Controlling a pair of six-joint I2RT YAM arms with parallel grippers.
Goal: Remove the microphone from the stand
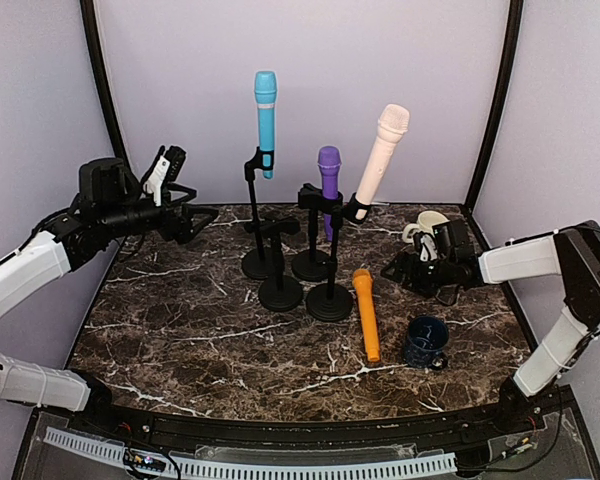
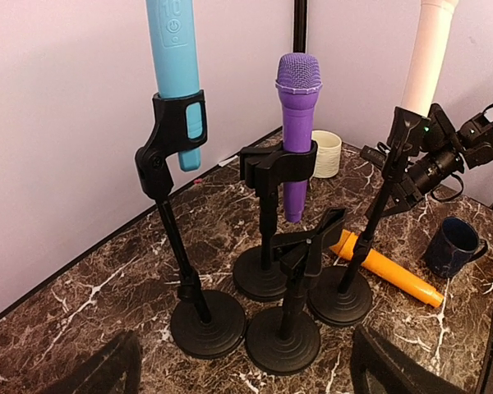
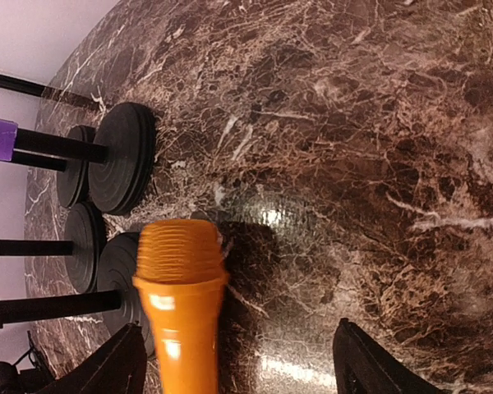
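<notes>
Orange plastic microphone (image 1: 366, 315) lies flat on dark marble table (image 1: 180, 330), out of the bare black clip stand (image 2: 300, 263), so removal looks done; right gripper (image 1: 400, 270) near it, jaws parted, empty; left gripper (image 1: 198, 216) wide, idle.

The orange microphone (image 1: 366, 315) lay flat on the desk (image 1: 180, 340), out of any clip, its head just beside the black stand bases. The front stand (image 1: 280, 292) stood upright with its clip empty. The blue microphone (image 1: 266, 120), purple microphone (image 1: 328, 175) and white microphone (image 1: 382, 150) sat clipped, the white one leaning
</notes>
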